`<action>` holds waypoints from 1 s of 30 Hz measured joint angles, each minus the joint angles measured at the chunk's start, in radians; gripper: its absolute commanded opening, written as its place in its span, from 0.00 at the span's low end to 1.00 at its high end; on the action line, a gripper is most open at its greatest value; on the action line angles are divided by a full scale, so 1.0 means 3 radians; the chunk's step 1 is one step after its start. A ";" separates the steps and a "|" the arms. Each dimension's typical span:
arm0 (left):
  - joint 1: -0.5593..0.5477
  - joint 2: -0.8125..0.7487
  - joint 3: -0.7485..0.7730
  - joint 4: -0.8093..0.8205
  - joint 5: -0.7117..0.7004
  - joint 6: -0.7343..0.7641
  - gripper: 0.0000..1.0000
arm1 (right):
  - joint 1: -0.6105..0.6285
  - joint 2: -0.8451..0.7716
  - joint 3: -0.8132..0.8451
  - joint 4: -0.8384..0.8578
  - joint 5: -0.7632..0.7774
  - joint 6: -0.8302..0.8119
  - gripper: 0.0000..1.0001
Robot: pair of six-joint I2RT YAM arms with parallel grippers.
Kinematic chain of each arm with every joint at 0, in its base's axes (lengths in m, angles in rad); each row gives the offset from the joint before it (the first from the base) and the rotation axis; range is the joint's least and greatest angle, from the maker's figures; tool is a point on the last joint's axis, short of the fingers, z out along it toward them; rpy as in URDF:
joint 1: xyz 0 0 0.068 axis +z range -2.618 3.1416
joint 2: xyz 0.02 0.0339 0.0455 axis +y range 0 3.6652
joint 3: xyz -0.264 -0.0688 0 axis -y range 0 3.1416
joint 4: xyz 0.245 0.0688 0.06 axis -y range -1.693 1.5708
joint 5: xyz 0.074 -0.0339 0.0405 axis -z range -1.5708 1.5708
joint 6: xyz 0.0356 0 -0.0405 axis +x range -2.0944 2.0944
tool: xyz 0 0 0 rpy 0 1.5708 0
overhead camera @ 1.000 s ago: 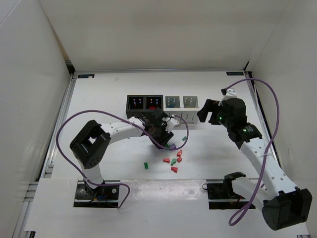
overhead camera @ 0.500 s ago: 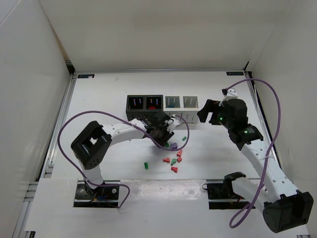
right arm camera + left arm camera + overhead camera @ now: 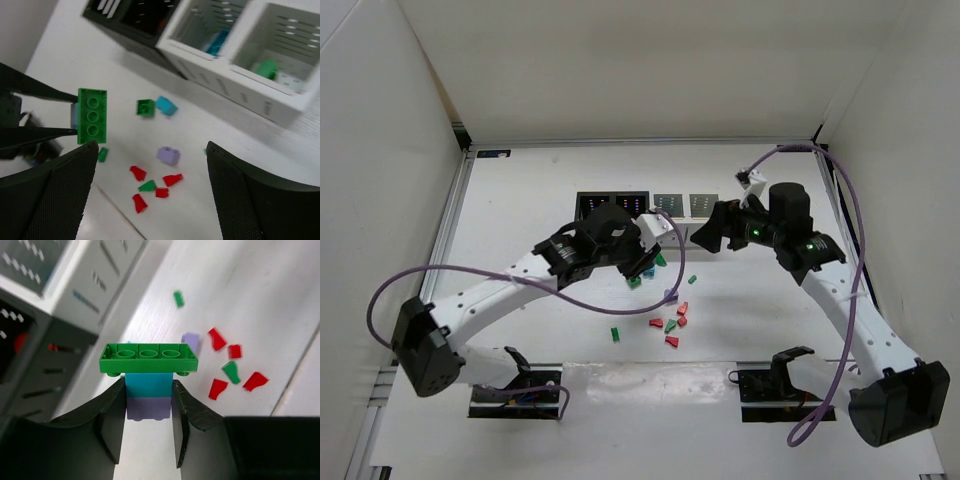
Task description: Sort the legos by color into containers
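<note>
My left jaws pinch a stack of legos (image 3: 148, 384), green over teal over purple, above the table (image 3: 260, 290) before the containers (image 3: 260, 95). My right jaws hang spread wide near the white ones.

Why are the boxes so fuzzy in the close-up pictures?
In the left wrist view the focus sits on the stacked bricks held close to the camera, so the bins behind them go soft. In the right wrist view the white bins look smeared and blurry, while the green brick looks crisper. The top external view is evenly lit and mostly sharp.
</note>
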 measured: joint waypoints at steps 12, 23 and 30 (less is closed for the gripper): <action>-0.0047 -0.0388 -0.0036 0.0114 0.0329 0.0357 0.30 | 0.0381 0.0727 0.0549 0.0042 -0.1339 0.0239 0.90; -0.0132 -0.0402 -0.0037 0.0117 0.0298 0.0463 0.30 | 0.0528 0.1072 0.0740 -0.0071 -0.1475 0.0247 0.84; -0.0139 -0.0456 -0.0038 0.0150 0.0226 0.0477 0.30 | 0.0587 0.1129 0.0763 -0.0072 -0.1478 0.0244 0.69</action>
